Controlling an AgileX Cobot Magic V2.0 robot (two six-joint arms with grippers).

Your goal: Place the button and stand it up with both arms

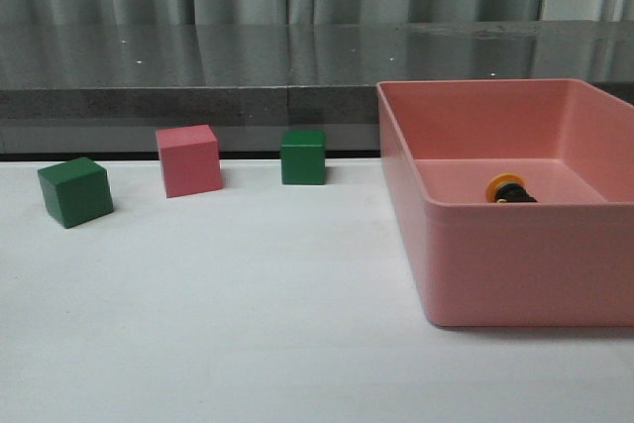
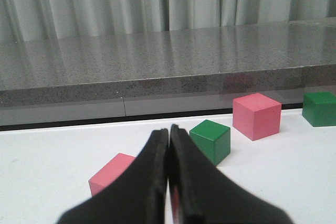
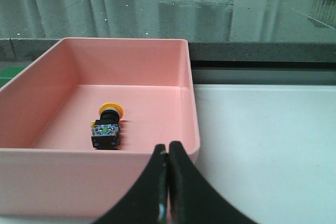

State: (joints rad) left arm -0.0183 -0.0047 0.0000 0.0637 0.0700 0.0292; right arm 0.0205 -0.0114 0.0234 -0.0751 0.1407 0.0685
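My worry first: the button (image 3: pixel 108 126) lies on its side on the floor of the pink bin (image 1: pixel 515 264), and the bin's walls are tall. I judge that a reach from the near side could catch the rim and shove the bin across the table (image 1: pixel 248 324) — the bin looks light. The button is also round in the body, so a pinch across the black barrel may let it roll or twist; the squarer base block looks the safer hold. And standing it up will be touchy, since the yellow cap is wider than the body and could tip it over if it is set down crooked.

In the right wrist view, my right claw (image 3: pixel 168 153) has its fingers pressed together, holding nothing. It sits outside the bin, just over the near wall, and the button is beyond that wall, well apart from the tips, cap pointing toward the far wall. I would have to spread the fingers before going in.

My left claw (image 2: pixel 169 140) is likewise closed and empty — it hovers over the left part of the table near the cubes, far from the bin on the right side.
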